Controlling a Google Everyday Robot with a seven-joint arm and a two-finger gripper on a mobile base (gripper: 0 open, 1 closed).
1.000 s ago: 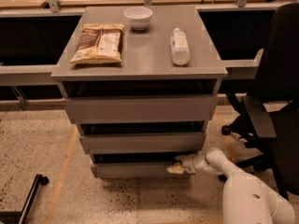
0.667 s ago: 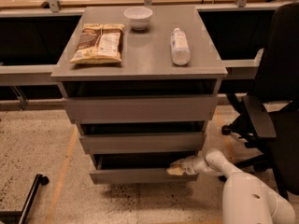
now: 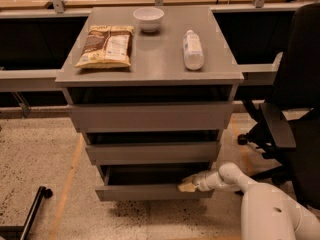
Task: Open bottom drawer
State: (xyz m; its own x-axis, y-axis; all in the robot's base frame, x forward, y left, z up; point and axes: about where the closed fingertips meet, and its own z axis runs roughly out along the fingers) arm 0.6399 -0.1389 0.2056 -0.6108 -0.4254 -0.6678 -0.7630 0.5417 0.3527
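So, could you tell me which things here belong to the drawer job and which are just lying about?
Job: bottom drawer; end effector at its front's right end.
Lying about: snack bag; bowl; bottle; office chair.

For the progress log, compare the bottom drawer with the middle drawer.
The bottom drawer has the gripper at the right end of its top edge; the middle drawer is untouched. The bottom drawer shows a taller dark gap above its front than the middle drawer. Both have flat grey handle-less fronts.
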